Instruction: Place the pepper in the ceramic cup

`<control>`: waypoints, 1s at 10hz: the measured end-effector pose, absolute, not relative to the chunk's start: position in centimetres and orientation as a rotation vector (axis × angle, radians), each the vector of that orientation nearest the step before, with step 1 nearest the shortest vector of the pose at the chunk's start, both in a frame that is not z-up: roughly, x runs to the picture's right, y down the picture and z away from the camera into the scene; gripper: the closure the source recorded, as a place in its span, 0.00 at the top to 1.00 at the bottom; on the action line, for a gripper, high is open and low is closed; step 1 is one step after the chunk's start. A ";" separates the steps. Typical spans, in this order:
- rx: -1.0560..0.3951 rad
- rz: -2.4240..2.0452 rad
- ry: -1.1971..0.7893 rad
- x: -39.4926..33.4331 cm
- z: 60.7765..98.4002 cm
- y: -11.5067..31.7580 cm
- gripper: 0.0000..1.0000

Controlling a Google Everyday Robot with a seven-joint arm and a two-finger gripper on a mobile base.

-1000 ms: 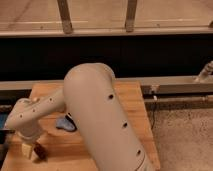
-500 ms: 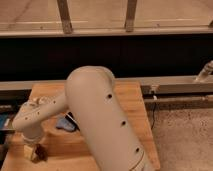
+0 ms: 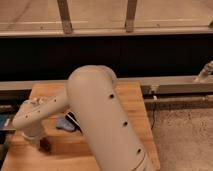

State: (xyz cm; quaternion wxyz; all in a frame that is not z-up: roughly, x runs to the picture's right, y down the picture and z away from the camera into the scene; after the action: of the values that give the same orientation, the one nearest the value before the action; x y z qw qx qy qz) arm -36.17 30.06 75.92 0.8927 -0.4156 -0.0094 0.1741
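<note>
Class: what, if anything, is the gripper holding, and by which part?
It cannot be told. The gripper is low over the front left of the wooden table, a dark shape at its tip.

So the arm [image 3: 100, 115] sits over the middle of the table [image 3: 135, 100] and bends toward its front-left corner, where the gripper [image 3: 42, 145] hangs low over the top. A small object [image 3: 64, 124] lies just right of it (partly tucked behind the arm). A rail [image 3: 175, 86] runs behind the table.
</note>
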 end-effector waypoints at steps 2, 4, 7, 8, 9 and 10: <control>-0.859 0.362 -0.020 -36.1 76.0 30.0 0.00; -0.829 0.380 -0.011 -36.2 75.6 30.5 0.00; -0.823 0.381 -0.013 -36.2 75.3 30.3 0.00; -0.800 0.385 -0.023 -36.2 75.0 29.3 0.00; -0.778 0.391 -0.021 -35.6 74.8 28.0 0.00; -0.743 0.402 -0.035 -34.8 74.3 25.4 0.00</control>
State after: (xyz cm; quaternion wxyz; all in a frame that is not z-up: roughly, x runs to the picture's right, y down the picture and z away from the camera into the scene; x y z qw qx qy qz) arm -34.85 25.42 74.27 0.9120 -0.3606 -0.0170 0.1949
